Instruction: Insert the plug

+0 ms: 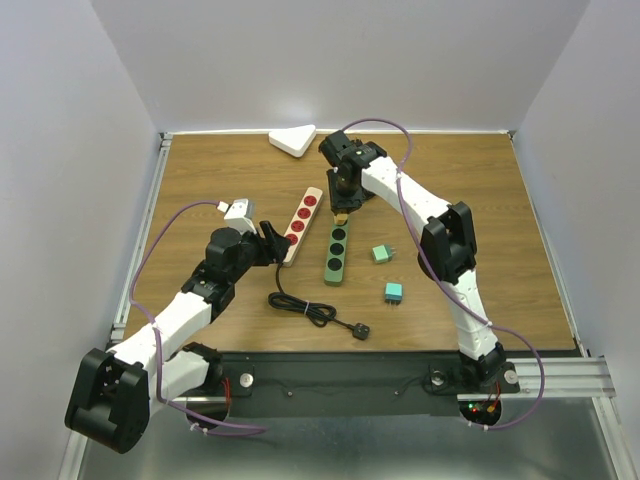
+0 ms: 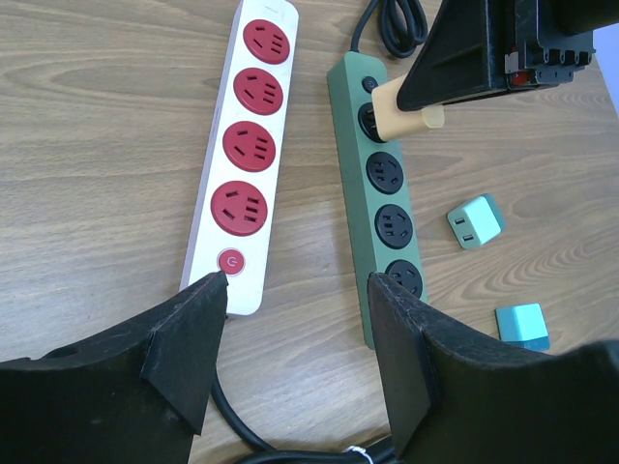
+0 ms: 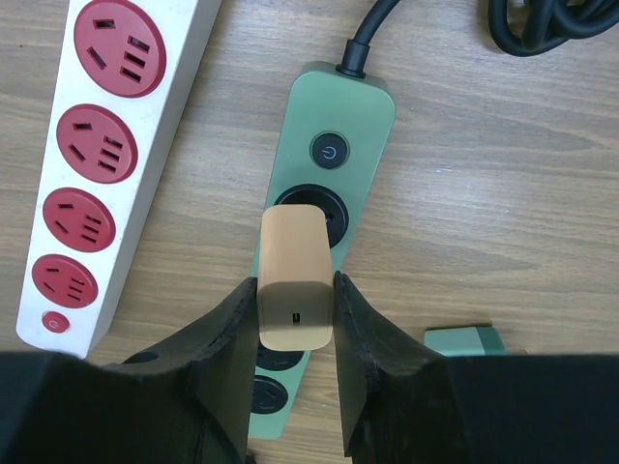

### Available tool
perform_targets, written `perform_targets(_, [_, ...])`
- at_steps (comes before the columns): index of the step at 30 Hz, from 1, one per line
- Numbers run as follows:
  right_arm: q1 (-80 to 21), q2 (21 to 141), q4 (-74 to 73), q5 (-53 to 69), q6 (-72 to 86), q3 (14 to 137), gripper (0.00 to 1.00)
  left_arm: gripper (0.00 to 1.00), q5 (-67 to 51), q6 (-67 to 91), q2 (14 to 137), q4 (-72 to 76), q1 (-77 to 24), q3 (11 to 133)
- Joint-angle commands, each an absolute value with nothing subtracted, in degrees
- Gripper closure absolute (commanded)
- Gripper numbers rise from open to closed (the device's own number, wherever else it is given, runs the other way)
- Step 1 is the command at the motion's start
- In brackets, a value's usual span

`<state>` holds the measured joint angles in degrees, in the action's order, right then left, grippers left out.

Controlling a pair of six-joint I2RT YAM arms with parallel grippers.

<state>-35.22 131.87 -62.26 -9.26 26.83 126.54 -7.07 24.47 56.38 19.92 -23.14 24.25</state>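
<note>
Wood table [image 1: 480, 200] | 2 strips [image 1: 303, 222] [image 1: 337, 255] | 2 adapters [image 1: 381, 254] [image 1: 394, 292] | right tool [image 3: 296, 290] grips plug [image 3: 295, 251] | left tool [image 2: 295, 290] parted, empty

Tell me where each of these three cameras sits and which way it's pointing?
Top external: fixed above and behind the arms, looking down at the table; both whole arms show, with the left end effector and right end effector.
Left wrist: rides the left arm, looking down past its open fingers at the white strip.
Right wrist: rides the right arm, looking straight down; its fingers clamp the tan plug.
Shared: both wrist views show the green strip, tan plug at its socket nearest the switch.
</note>
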Motion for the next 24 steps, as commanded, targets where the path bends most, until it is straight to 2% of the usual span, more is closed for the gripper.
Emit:
perform_targets(1, [-34.72,133.85,-62.84,-12.12,27.68,127.79,1.0,0.29,-7.38,23.64,55.2,21.8,-23.03,26.1])
perform_targets(24, [-34.45,136.84,-61.7,-19.07,30.76,127.53,0.99,0.29,-8.09,23.82,54.75,22.06,-23.03,25.84])
